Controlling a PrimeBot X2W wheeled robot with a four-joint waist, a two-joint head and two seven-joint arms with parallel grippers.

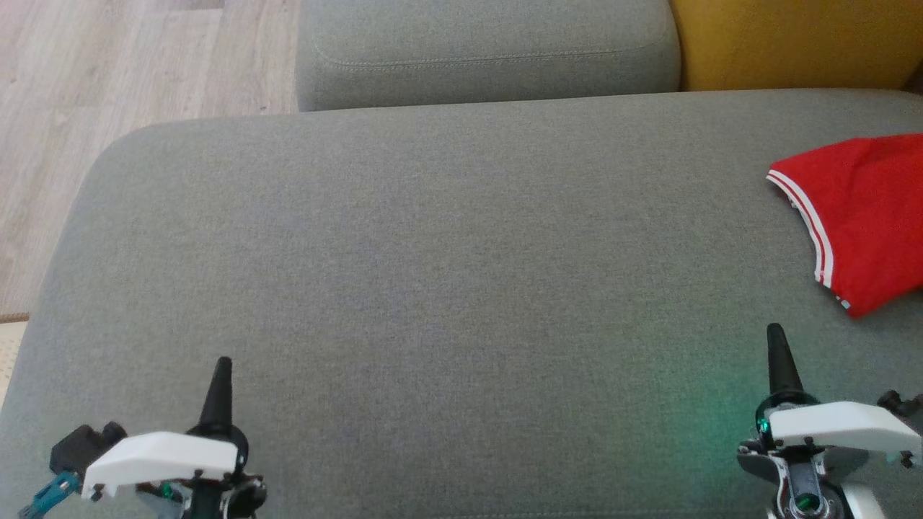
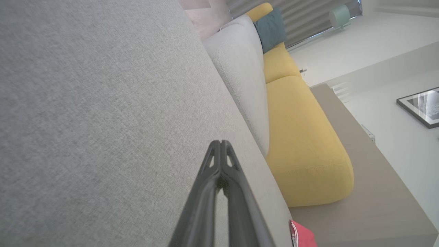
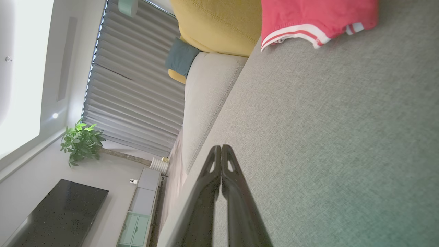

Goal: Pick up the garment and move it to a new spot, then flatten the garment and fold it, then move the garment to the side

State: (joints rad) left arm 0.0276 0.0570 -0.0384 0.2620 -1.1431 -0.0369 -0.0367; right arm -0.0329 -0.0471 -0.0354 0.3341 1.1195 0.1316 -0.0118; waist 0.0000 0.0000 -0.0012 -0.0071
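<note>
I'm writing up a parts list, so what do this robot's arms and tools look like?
Both the left tool and right tool have long, dark, tapered fingers with triangular cut-outs near the tips. Each wrist wears an angular white cover over black hardware. A teal fitting shows by the left wrist, and a green light glows at the right.

**Garment at seat's far right**

Garment (image 1: 858, 216) lies on the sofa seat (image 1: 447, 252), at its right edge. Left gripper (image 1: 222, 369) over near-left corner, right gripper (image 1: 776, 337) near-right, just before the garment, apart. Another cushion (image 1: 483, 50) behind the seat; floor (image 1: 108, 72) left.
</note>
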